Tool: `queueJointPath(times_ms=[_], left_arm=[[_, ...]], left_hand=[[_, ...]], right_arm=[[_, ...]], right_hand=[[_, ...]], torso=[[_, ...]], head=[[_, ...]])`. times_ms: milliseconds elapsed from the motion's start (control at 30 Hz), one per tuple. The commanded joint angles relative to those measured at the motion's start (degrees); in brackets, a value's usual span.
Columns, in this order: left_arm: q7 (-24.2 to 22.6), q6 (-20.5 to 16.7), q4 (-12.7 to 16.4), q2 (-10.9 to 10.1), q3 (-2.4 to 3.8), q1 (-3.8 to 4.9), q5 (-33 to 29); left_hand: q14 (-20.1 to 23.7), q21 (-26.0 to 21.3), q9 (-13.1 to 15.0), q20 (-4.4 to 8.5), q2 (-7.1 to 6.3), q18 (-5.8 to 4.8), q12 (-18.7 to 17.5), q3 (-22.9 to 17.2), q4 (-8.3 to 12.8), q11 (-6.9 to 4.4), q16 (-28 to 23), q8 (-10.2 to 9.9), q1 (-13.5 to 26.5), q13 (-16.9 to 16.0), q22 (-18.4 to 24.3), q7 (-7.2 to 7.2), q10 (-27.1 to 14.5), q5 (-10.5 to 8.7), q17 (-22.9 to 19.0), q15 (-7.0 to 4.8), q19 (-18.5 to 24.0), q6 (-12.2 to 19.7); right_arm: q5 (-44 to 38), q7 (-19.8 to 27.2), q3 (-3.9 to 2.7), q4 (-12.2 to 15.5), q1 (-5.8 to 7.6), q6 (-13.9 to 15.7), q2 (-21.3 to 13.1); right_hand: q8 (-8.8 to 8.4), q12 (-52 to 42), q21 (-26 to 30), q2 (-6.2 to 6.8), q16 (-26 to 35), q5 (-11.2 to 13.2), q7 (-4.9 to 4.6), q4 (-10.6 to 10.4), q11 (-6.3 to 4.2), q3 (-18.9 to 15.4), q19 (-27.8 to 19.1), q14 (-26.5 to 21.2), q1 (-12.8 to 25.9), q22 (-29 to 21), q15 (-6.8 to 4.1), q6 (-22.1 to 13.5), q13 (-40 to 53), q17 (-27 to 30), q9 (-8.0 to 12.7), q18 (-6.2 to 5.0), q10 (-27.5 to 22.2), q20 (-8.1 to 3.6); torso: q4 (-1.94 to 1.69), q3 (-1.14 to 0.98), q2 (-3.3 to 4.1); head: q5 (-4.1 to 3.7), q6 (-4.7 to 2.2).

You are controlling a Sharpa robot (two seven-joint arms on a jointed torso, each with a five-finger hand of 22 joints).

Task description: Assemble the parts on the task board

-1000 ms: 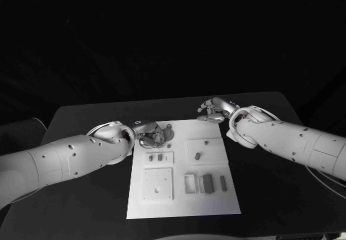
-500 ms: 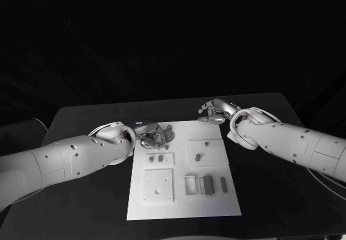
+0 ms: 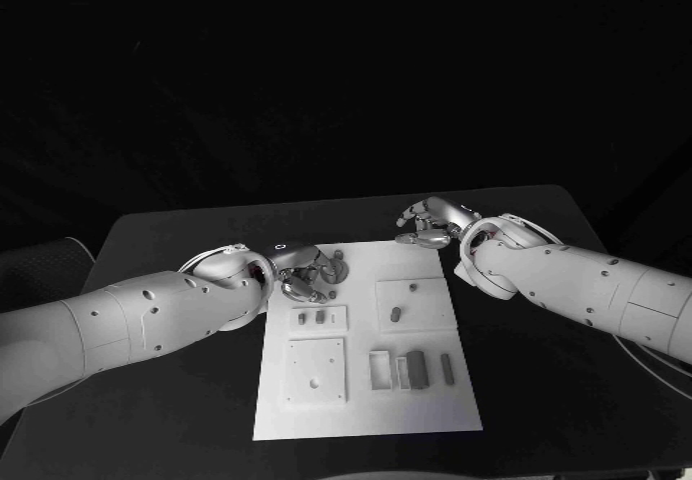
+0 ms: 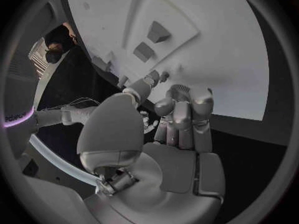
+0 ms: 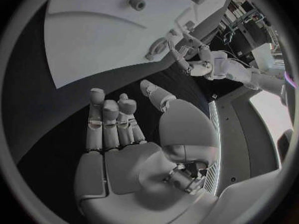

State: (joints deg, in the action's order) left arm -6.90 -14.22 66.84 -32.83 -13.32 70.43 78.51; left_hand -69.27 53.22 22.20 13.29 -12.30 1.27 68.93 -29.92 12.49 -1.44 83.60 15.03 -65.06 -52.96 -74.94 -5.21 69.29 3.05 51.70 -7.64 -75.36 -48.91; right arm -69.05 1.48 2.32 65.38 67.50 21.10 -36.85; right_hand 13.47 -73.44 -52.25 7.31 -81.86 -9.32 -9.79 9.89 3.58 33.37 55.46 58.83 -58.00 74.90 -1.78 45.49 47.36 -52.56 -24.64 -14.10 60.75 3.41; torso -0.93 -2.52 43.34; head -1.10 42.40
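Left hand (image 3: 306,274) is hovering over the white rectangular task board (image 3: 368,408)'s far corner, fingers curled, grasp impossible to tell, small grey parts (image 3: 418,367) lying on it, while right hand (image 3: 430,224) is waiting open-fingered beyond its far edge.

Hidden and unclear spots at the board's far end

The left hand (image 3: 306,272) covered the far left corner of the task board (image 3: 368,400), so what lay under its fingers could not be told. In the left wrist view, whether the fingertips (image 4: 181,92) touched the board was unclear. The parts (image 3: 417,367) were too small to identify.
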Motion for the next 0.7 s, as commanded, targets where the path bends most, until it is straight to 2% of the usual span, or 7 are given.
queueJointPath(times_ms=[33, 167, 267, 567, 700], left_arm=[[-0.6, 1.2, 0.0, 0.5, -0.02, 0.05, 0.8], [-0.4, 0.6, -0.5, 1.1, -0.06, 0.03, 1.3], [-0.3, -0.3, -1.2, 1.8, -0.09, 0.01, 2.0], [-0.5, 0.2, -2.1, 2.5, -0.12, -0.02, 3.0], [-0.6, 0.6, -2.3, 2.6, -0.13, -0.03, 2.9]], left_hand=[[0.3, -0.2, -0.1, -0.29, -0.59, 7.30, -0.3, 0.4, -0.1, 0.03, -0.3, -0.4, 0.1, 0.1, -0.4, 0.09, -0.2, 0.23, 0.1, 0.03, -0.1, 0.5], [0.3, -0.3, 0.0, -0.27, -0.40, 7.32, -0.3, 0.4, -0.3, 0.01, -0.3, -0.4, 0.1, 0.1, -0.4, 0.10, -0.2, 0.25, 0.1, 0.01, -0.1, 0.5], [0.2, -0.3, 0.2, -0.22, 0.40, 7.38, -0.2, 0.1, -0.7, 0.02, -0.3, 0.1, -0.1, 0.0, -0.4, 0.08, -0.1, 0.24, 0.2, 0.00, -0.2, -0.1], [0.0, -0.1, 1.2, -0.09, 3.16, 7.32, -0.1, -0.2, -1.0, -0.48, -0.3, 2.0, -0.7, -0.1, -0.6, 0.62, 0.0, 0.23, 0.8, -0.45, -0.2, -3.5], [0.0, 0.0, 1.4, -0.05, 3.78, 7.27, -0.1, -0.2, -0.8, -0.52, -0.3, 2.5, -0.8, -0.1, -0.7, 0.66, -0.1, 0.24, 0.9, -0.50, -0.1, -4.5]], right_arm=[[0.0, 0.4, -0.01, 0.1, -0.02, -0.1, 0.0], [0.0, 0.4, -0.01, 0.1, -0.02, -0.2, 0.1], [0.0, 0.4, -0.01, 0.1, -0.02, -0.2, 0.1], [0.0, 0.5, -0.01, 0.1, -0.02, -0.2, 0.2], [0.0, 0.5, -0.01, 0.1, -0.02, -0.2, 0.2]], right_hand=[[0.23, -0.2, 0.2, -0.43, -0.4, -0.2, -0.47, 0.1, 0.16, -0.1, 0.0, -0.1, 0.3, 0.4, -0.49, 0.1, -0.1, 0.1, 0.1, -0.90, -0.3, -0.27], [0.23, -0.2, 0.2, -0.44, -0.4, -0.2, -0.47, 0.1, 0.16, -0.1, 0.0, -0.1, 0.3, 0.4, -0.49, 0.1, -0.1, 0.1, 0.1, -0.90, -0.3, -0.27], [0.23, -0.2, 0.2, -0.44, -0.4, -0.2, -0.47, 0.1, 0.16, -0.1, 0.0, -0.1, 0.3, 0.4, -0.49, 0.1, -0.1, 0.1, 0.1, -0.90, -0.3, -0.27], [0.23, -0.3, 0.2, -0.44, -0.4, -0.2, -0.47, 0.1, 0.16, -0.1, 0.0, -0.1, 0.3, 0.4, -0.49, 0.1, -0.1, 0.1, 0.1, -0.90, -0.3, -0.28], [0.24, -0.3, 0.2, -0.44, -0.4, -0.2, -0.47, 0.1, 0.16, -0.1, 0.0, -0.1, 0.3, 0.4, -0.49, 0.1, -0.1, 0.1, 0.1, -0.90, -0.3, -0.28]], torso=[[-0.02, 0.02, 0.00], [0.00, 0.04, 0.02], [0.03, 0.04, 0.03], [0.04, 0.02, 0.01], [0.01, 0.01, 0.01]], head=[[-0.04, 0.03], [-0.03, 0.02], [0.02, 0.01], [-0.07, 0.12], [-0.12, 0.19]])
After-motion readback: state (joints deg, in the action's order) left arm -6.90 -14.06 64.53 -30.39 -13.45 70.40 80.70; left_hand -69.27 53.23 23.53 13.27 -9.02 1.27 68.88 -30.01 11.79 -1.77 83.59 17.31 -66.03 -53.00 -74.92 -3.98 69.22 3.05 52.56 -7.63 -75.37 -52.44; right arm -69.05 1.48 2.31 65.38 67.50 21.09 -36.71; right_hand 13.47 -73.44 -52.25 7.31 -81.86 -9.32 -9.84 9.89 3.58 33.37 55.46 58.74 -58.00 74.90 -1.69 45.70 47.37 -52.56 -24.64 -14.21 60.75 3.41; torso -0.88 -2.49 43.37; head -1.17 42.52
